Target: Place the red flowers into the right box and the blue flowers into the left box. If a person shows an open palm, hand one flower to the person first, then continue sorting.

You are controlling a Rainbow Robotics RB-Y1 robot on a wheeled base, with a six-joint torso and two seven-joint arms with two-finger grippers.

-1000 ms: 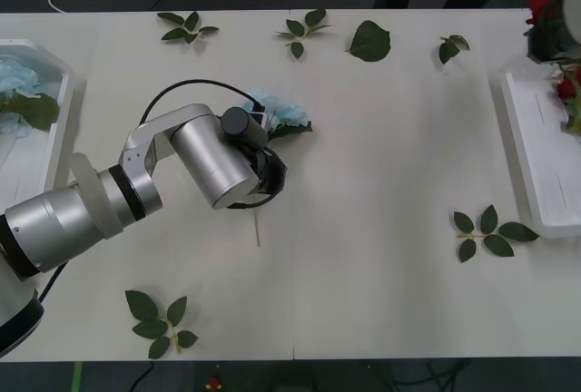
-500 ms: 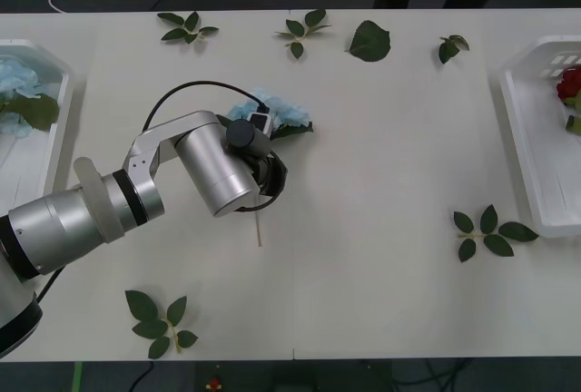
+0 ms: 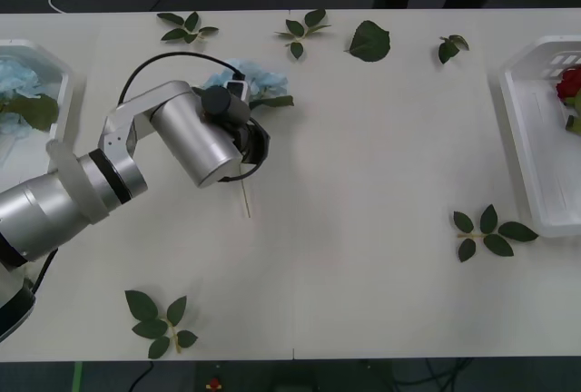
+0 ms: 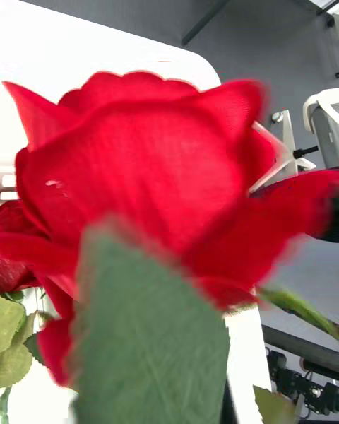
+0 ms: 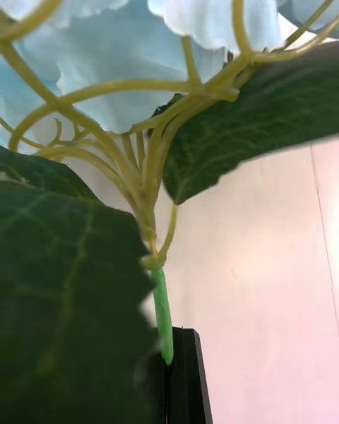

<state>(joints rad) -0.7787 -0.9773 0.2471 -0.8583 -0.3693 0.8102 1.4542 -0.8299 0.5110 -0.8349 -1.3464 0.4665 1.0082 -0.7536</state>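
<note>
Your left end effector (image 3: 243, 142) is over the left-centre of the tabletop (image 3: 363, 156), closed on the stem of a blue flower (image 3: 243, 79); its pale cluster pokes out beyond the wrist and the stem tip trails below. More blue flowers (image 3: 14, 74) lie in the left box (image 3: 56, 63). A red flower (image 3: 569, 83) sits in the right box (image 3: 531, 151). A red bloom (image 4: 141, 169) sits close before the right wrist camera, and you cannot tell that end effector's opening.

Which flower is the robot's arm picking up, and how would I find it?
Start at the big silver left arm reaching over the white table. At its tip, near the table's far edge, sits a fluffy pale blue flower with a thin stem poking out below the wrist. The loose leaf sprigs nearby are plain green without blooms.
</note>
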